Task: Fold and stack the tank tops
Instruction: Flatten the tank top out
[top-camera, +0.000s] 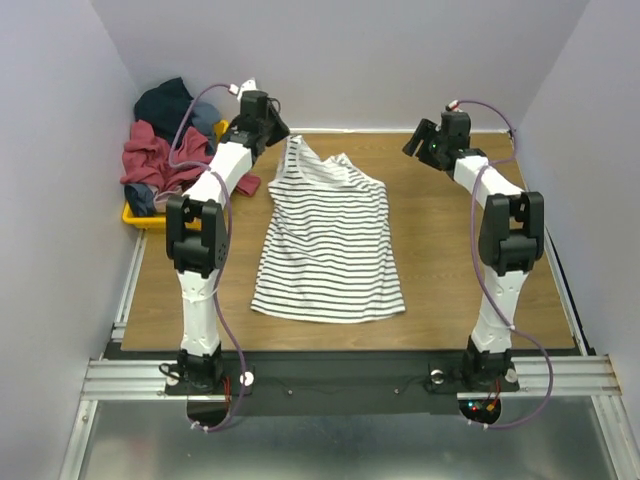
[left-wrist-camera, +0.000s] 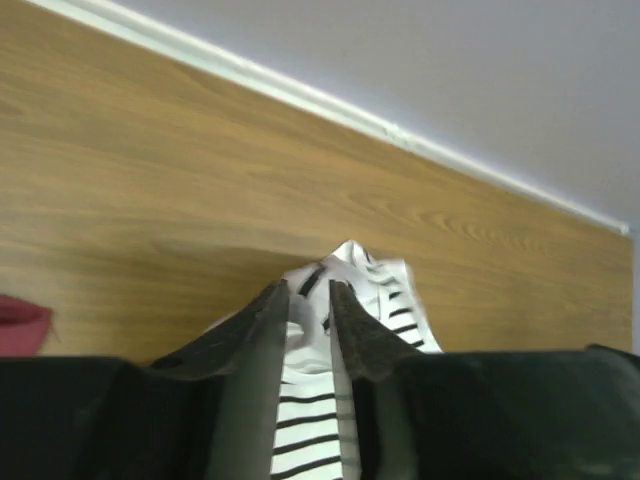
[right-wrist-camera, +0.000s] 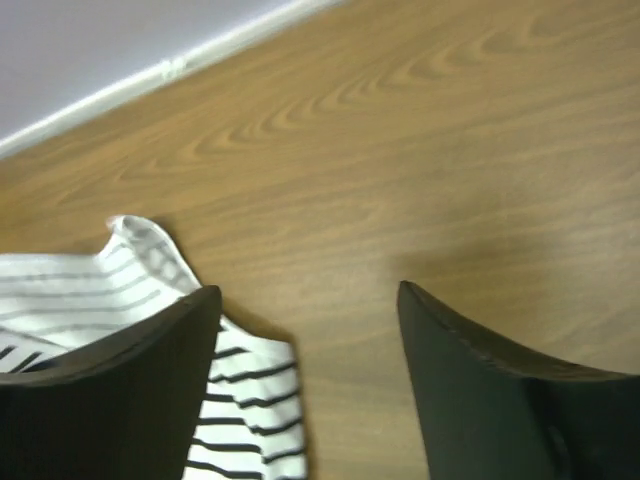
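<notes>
Left wrist view: the left gripper (left-wrist-camera: 308, 298) is opening in front of a bunched shoulder strap of the striped tank top (left-wrist-camera: 395, 300). The rest of the top lies flat on the table (top-camera: 450, 260), back toward the arm bases. The right gripper (right-wrist-camera: 310, 295) hangs with its fingers wide apart, the other strap off to its left. It looks like straightening before the fold, and next the right needs that strap. More clothes (top-camera: 150, 155) wait in the yellow tray (top-camera: 135, 215) beside the left gripper.
</notes>
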